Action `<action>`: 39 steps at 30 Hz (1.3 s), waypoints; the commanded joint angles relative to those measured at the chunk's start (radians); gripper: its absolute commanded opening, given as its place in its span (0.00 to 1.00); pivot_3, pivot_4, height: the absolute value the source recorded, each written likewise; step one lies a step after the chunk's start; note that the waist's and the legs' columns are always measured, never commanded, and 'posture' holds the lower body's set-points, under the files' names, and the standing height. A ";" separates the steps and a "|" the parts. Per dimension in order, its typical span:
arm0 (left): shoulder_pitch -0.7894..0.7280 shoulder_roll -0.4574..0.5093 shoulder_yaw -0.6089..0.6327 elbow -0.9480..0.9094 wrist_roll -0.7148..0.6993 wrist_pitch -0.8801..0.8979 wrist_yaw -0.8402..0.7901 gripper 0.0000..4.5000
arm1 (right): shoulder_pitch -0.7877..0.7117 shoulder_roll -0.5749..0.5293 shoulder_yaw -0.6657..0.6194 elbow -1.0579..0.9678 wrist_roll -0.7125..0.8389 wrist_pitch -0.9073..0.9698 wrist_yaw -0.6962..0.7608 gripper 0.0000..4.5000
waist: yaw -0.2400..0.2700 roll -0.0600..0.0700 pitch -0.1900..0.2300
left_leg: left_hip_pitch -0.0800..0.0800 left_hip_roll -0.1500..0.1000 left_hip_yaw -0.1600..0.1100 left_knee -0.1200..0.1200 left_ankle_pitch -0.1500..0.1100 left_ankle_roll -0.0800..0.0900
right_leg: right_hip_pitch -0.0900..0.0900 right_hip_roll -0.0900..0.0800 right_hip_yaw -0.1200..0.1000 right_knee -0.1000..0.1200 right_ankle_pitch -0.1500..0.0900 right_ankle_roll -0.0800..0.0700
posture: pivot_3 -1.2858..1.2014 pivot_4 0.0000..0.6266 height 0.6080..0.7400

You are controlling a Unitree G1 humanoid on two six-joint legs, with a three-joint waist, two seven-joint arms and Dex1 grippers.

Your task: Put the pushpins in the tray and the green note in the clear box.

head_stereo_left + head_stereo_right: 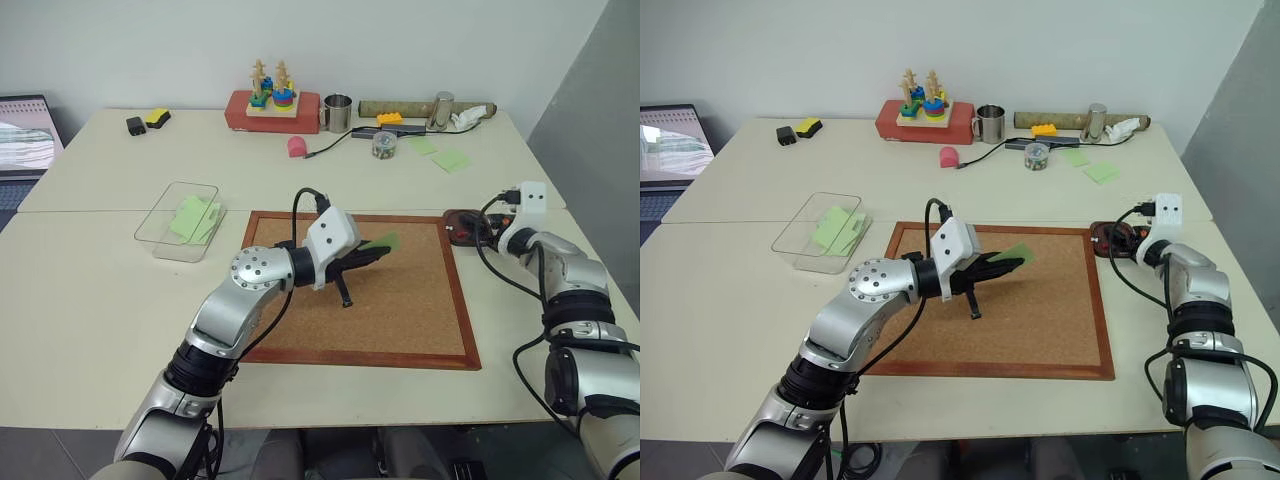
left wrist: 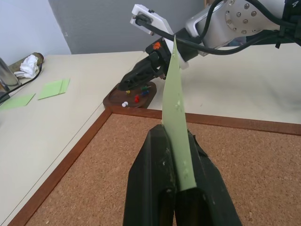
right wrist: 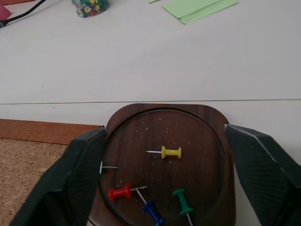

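My left gripper is shut on the green note, holding it edge-up above the corkboard. At the board's far right corner stands the dark brown tray. In it lie the red pushpin and the yellow pushpin, beside a blue, a green and a white one. My right gripper hangs open just over the tray, a finger at each side, with nothing between them. The clear box stands left of the board with green notes inside.
At the table's back stand a jar of pins, loose green notes, a metal cup, a ring-stacking toy on a red box and cables. A laptop sits at far left.
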 commanded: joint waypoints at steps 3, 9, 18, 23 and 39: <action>-0.049 0.018 0.185 0.026 -0.060 0.061 0.077 0.00 | 0.086 -0.023 0.023 -0.377 0.076 -0.011 0.151 1.00 | -0.001 0.000 0.000 | 0.000 0.000 -0.001 0.000 0.000 0.000 | 0.000 0.000 -0.001 0.000 0.000 0.000 | 0.52 0.24 1.00; -0.037 0.083 0.358 0.108 0.014 0.075 0.259 0.00 | 0.223 -0.020 0.079 -0.812 0.262 0.185 0.266 1.00 | -0.003 0.000 0.000 | 0.000 0.001 -0.003 0.000 0.000 0.000 | 0.000 0.001 -0.002 0.001 0.000 0.000 | 0.52 0.24 1.00; -0.033 0.170 0.545 0.256 0.132 0.096 0.557 0.00 | 0.252 0.068 0.146 -1.165 0.511 0.420 0.183 1.00 | 0.002 0.000 0.000 | -0.001 0.001 -0.005 0.000 0.000 0.000 | 0.000 0.000 -0.005 0.001 0.000 0.000 | 0.52 0.24 1.00; -0.054 0.152 0.606 0.371 0.127 0.115 0.664 0.00 | 0.208 0.088 0.175 -1.170 0.531 0.448 0.154 1.00 | 0.010 0.000 0.000 | -0.001 0.001 -0.005 0.001 0.000 0.000 | 0.000 -0.001 -0.006 0.001 0.000 0.000 | 0.52 0.24 1.00; -0.047 0.158 0.607 0.441 0.078 0.061 0.599 0.56 | 0.230 0.048 0.171 -1.142 0.505 0.407 0.162 1.00 | 0.023 -0.001 0.000 | -0.002 0.001 -0.006 0.000 0.000 0.000 | 0.000 -0.001 -0.007 0.000 0.000 0.000 | 0.52 0.24 1.00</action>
